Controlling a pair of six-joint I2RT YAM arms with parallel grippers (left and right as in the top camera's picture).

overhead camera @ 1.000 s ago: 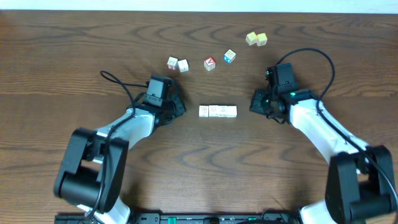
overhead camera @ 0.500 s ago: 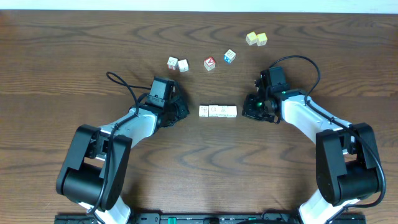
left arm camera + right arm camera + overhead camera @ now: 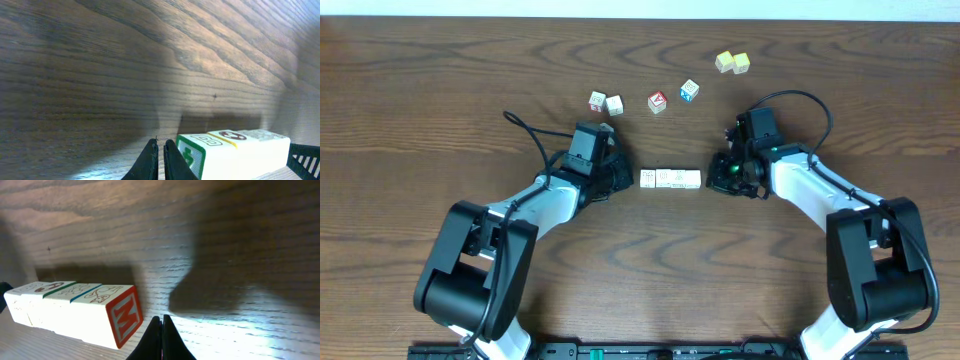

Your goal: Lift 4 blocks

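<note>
Squaring up for a two-ended pinch. The row of blocks (image 3: 670, 179) lies flat at the middle of the table (image 3: 440, 80), pale cubes set end to end and touching. I read four of them, though the seams are faint from overhead.

Left gripper (image 3: 161, 146): jaws pressed together, nothing between them. It sits at 9 o'clock of the row, low to the wood, with the tip just beside the green-marked end face.

Right gripper (image 3: 161, 322): jaws likewise closed and empty. It sits at 3 o'clock of the row, with the tip just beside the end face bearing the red M.

I cannot tell whether either tip is touching its end face; both wrist views suggest a sliver of gap.

Reasoning on the setup: no single jaw pair spans four cubes, so I take it the cubes are lined up to be squeezed along their length. Closed fingers give each arm one stiff, narrow pusher. The two arms oppose each other along the row's axis, so the push should cancel rather than skid the row.

Risk, as I judge it: off-centre tips would buckle the row at a seam on lifting.

Not part of this job, all well apart at 11 to 1 o'clock: two loose pale cubes (image 3: 605, 103), red-faced cube (image 3: 657, 102), blue-faced cube (image 3: 689, 91), yellowish cubes (image 3: 732, 63).
</note>
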